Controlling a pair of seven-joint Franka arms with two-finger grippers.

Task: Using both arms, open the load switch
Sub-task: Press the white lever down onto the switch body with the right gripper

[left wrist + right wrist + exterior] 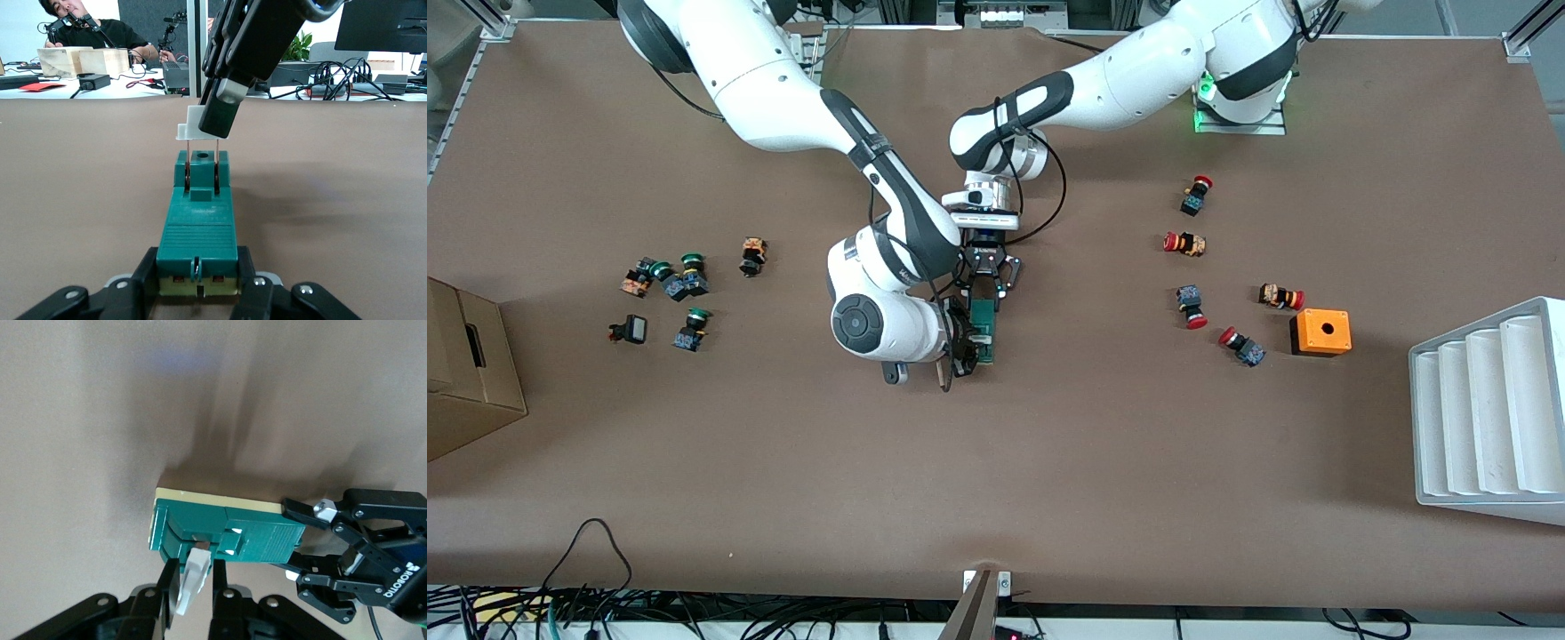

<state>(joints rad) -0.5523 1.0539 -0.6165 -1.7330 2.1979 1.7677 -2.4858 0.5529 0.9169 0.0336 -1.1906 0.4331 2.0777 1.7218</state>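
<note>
"ROBOTIQ" in white letters on the left gripper [303,543], in the right wrist view.

Both arms reach in from their bases to meet over the middle of the counter. The left hand [987,286] is low at the counter with its wrist nearly level, fingers [150,270] clamped on the end of the load switch [199,233] nearest its own base. The right hand [966,348] comes in with its forearm bent sharply at the elbow and its wrist turned sideways, fingers [168,593] part open around the white tab [190,580] at the switch's end nearer the front camera.
</note>
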